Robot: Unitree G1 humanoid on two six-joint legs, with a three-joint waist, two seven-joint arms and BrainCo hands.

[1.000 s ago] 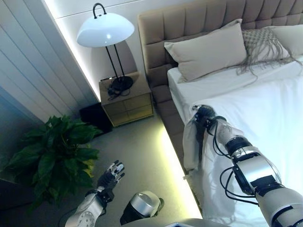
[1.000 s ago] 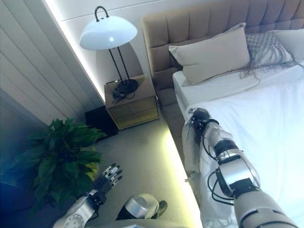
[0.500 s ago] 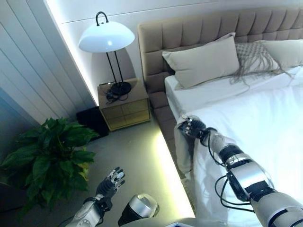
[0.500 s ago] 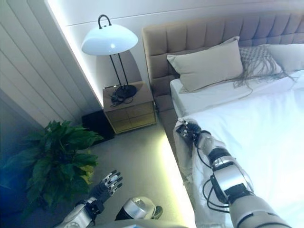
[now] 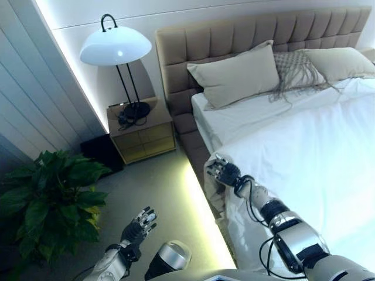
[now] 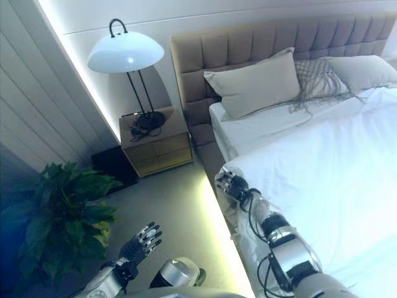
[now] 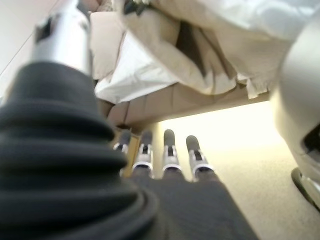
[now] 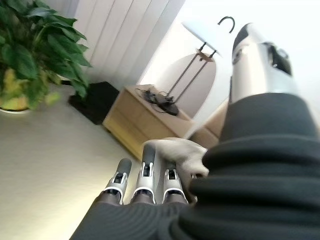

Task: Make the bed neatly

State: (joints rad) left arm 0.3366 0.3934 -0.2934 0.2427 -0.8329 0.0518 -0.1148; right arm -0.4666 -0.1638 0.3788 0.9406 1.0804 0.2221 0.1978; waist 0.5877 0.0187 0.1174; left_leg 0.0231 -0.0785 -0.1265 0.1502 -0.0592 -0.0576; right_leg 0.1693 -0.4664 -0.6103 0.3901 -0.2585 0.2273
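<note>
At centre frame, the white duvet (image 5: 304, 146) corner has just been let go by the right hand (image 5: 222, 172) along the bed edge; the left hand (image 5: 138, 225) is hanging open, idle, lower left.

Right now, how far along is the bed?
Done: duvet lies mostly flat over the mattress; pillows sit at the headboard.
In hand: right hand is at the duvet's side edge, where the corner hangs bunched.
Left: straighten that corner.
Left hand is idle, open over the floor.
</note>
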